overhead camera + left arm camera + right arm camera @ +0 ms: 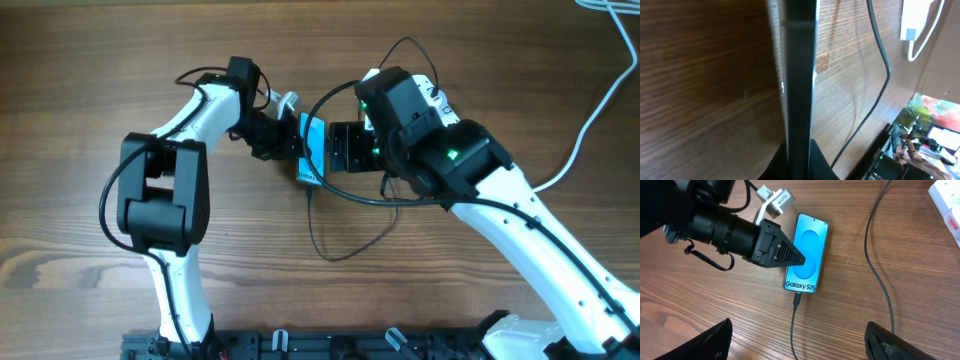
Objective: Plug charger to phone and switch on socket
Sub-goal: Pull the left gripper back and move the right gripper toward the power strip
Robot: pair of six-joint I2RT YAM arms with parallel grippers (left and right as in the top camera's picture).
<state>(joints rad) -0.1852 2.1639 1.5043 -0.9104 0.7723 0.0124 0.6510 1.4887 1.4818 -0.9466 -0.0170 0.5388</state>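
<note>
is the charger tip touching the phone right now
Touching. In the right wrist view, the tip of the charger meets the bottom edge of the phone just below the Galaxy S25 text, with no gap between them.

The overhead view looks straight down on the tabletop (pixel 80 60). Your right wrist view looks down on the phone (pixel 806 252), which overhead also shows. Your left wrist view sits very close to the tabletop.
</note>
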